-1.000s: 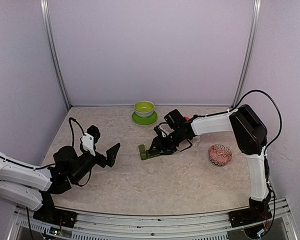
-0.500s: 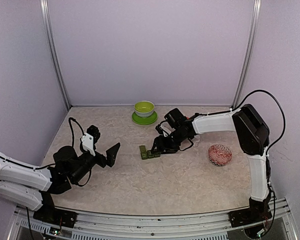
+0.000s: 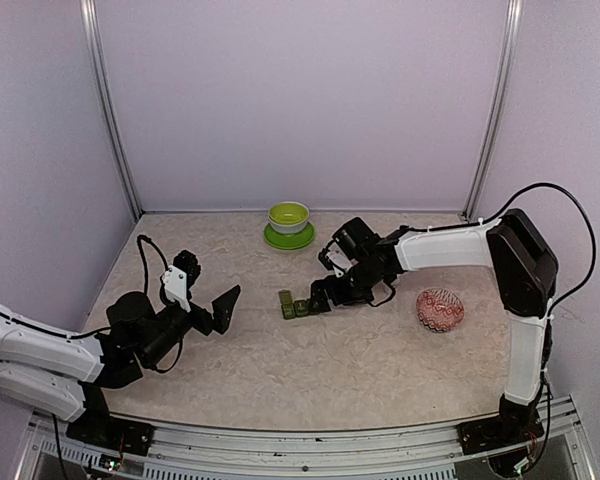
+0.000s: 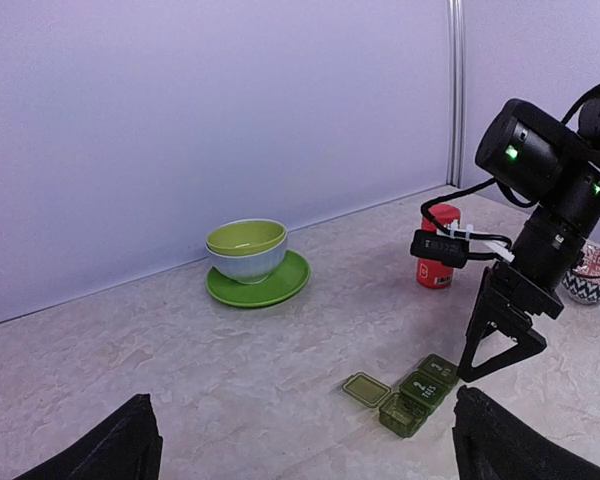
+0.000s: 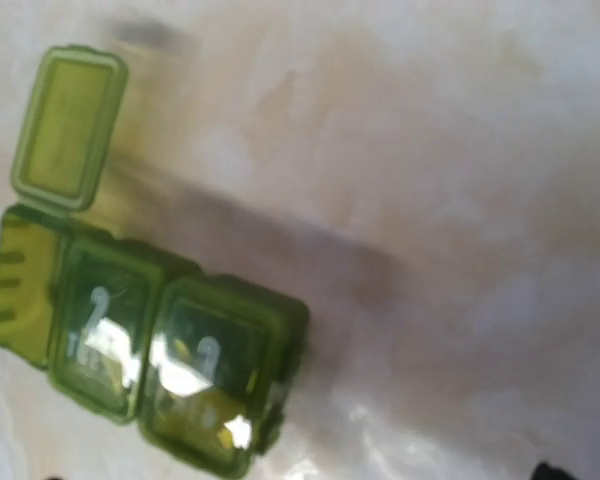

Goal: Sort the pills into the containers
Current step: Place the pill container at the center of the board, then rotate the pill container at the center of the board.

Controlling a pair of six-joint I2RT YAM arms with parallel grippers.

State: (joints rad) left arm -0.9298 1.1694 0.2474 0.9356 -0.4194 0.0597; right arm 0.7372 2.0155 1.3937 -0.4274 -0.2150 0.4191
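The containers [image 3: 298, 305] are a dark green strip of three joined compartments lying on the table mid-scene. In the left wrist view the containers [image 4: 414, 389] have the near end lid [image 4: 366, 389] flipped open; the other two lids are shut. The right wrist view looks down on the containers [image 5: 140, 345], blurred, with yellowish bits showing through one shut lid; no pills can be made out for sure. My right gripper [image 3: 322, 296] hangs open just right of the strip, apart from it, also visible as the right gripper [image 4: 500, 360]. My left gripper [image 3: 208, 290] stands open and empty, well left of the strip.
A lime-green bowl on a saucer [image 3: 288, 225] stands at the back. A red bottle [image 4: 437, 260] is behind the right arm. A red-and-white patterned bowl [image 3: 440, 309] sits at the right. Walls close the back and both sides.
My right gripper has opened and drawn back to the right, off the containers. The strip now lies free with one end lid open. The left arm has not moved.
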